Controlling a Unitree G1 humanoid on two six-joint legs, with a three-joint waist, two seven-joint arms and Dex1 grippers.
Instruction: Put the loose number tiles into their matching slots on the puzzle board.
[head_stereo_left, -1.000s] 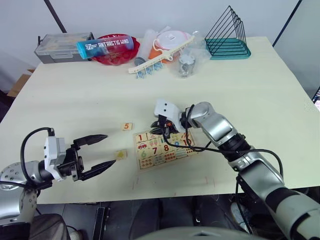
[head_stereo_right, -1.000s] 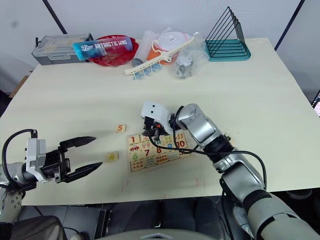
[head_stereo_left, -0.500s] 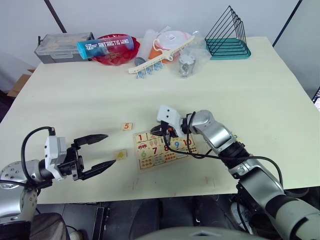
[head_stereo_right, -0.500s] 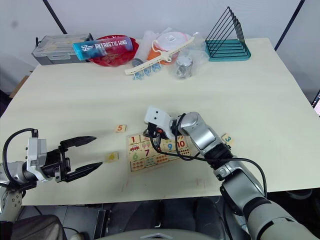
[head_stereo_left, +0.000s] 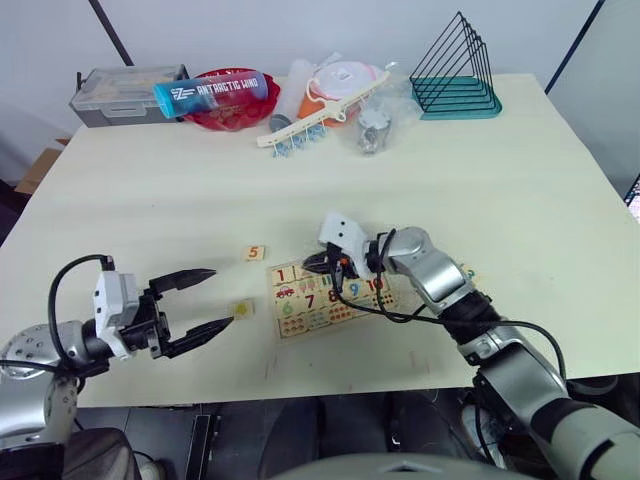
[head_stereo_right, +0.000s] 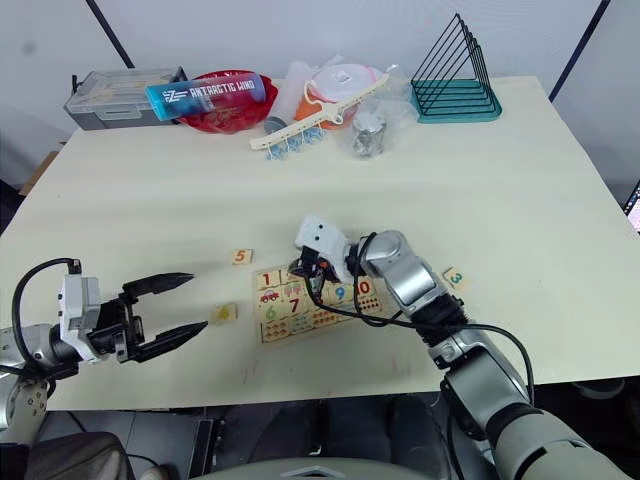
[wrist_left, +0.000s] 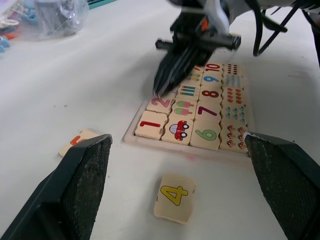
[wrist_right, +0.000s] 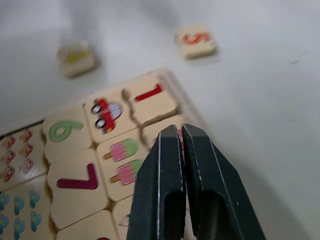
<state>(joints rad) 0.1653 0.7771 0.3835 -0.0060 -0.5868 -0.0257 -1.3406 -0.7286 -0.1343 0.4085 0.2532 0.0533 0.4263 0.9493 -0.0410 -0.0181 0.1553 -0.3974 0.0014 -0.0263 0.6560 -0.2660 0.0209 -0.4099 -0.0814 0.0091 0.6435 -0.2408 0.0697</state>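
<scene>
Wooden 2 tile (wrist_left: 161, 104) looked seated beside the 1 on the puzzle board (head_stereo_left: 330, 297) once I'd lowered my pinched-shut right gripper (wrist_left: 159, 91) onto it, leaving the 4 (wrist_left: 174, 196), 5 (head_stereo_left: 254, 254) and 3 (head_stereo_right: 454, 278) loose while my left gripper (head_stereo_left: 212, 302) waited wide open.

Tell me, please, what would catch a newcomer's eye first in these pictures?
Probably the right tool, its black fingers shut and tipped down onto the 2 tile in the top row of the puzzle board near the table's front edge. Next, the left tool, open to the board's left, with the 4 tile lying loose on the table just in front of it and the 5 tile a little beyond.
</scene>
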